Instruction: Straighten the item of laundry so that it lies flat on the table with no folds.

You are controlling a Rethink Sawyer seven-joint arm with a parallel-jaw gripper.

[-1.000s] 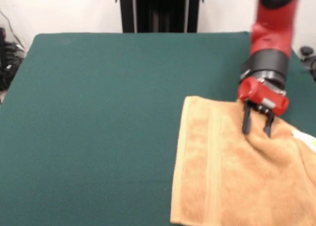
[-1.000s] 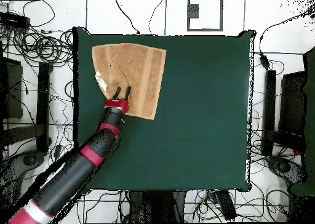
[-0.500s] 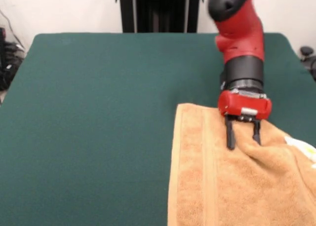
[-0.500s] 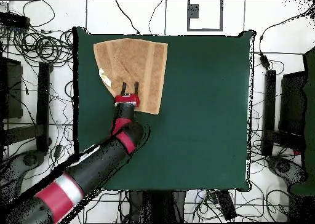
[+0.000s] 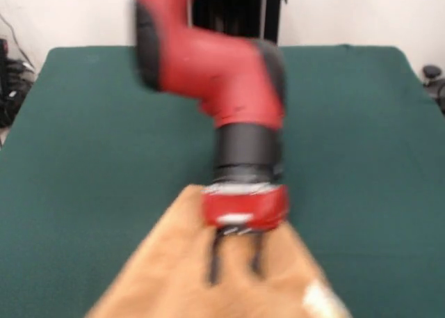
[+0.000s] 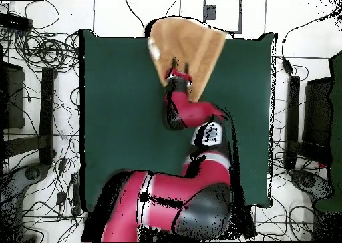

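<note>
The claw was seen pressed down onto the towel, its two dark prongs set a little apart with orange cloth showing between them. Honestly, it couldn't be told whether cloth was pinched or the prongs were just resting on it, since that part was smeared.

From above, the claw was found near the narrow end of the towel, just below a fold line. The towel was spread in a rough wedge, narrowing toward the claw. Its wide end was hung over the table's edge farthest from the robot's base, so part of it was lying past the green felt. A pale patch was spotted at the towel's side edge beside the claw; in the front view a whitish bit was seen on the cloth just beside the prongs too.

The red arm was stretched across the middle of the table up to the towel, and cables were strewn on the floor all round the table.
</note>
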